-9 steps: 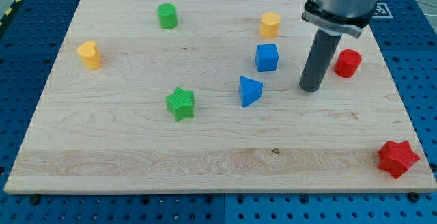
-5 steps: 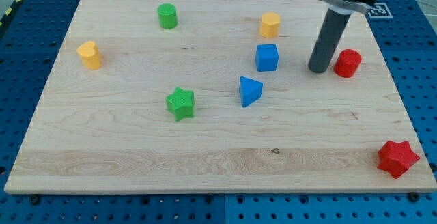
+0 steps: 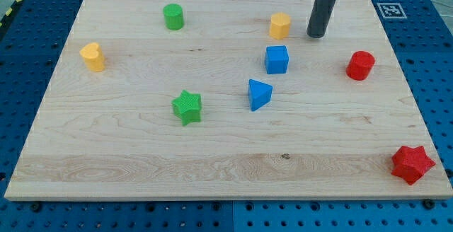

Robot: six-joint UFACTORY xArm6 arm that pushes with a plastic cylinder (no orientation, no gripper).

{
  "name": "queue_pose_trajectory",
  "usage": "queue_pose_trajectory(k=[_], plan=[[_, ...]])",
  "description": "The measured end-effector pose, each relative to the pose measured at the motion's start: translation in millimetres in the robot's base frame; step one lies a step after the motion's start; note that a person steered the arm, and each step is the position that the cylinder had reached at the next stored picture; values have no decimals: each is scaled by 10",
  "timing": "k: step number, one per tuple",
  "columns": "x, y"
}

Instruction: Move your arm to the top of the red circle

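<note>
The red circle (image 3: 360, 65), a short red cylinder, stands on the wooden board (image 3: 141, 147) near the view's right edge. My tip (image 3: 316, 35) is the lower end of a dark rod coming down from the view's top. It rests on the board up and to the left of the red circle, apart from it, and just right of a yellow hexagon block (image 3: 280, 25). It touches no block.
A blue cube (image 3: 277, 59) and a blue triangle (image 3: 258, 94) lie left of the red circle. A green star (image 3: 187, 107), green cylinder (image 3: 173, 16), yellow heart (image 3: 93, 56) and red star (image 3: 412, 164) are spread around.
My tip has moved toward the view's top, from beside the red circle's left side to a spot right of the yellow hexagon. No block has moved.
</note>
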State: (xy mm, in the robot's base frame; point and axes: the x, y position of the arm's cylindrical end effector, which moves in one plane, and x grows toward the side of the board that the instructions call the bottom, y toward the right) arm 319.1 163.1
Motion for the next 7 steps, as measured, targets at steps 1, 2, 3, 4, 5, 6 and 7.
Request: queue_pose_trajectory(k=[1, 2, 3, 4, 5, 6, 7], plan=[[-190, 149], [-221, 404], [-121, 634], [-71, 693], [-71, 693], [-7, 748], [115, 784]])
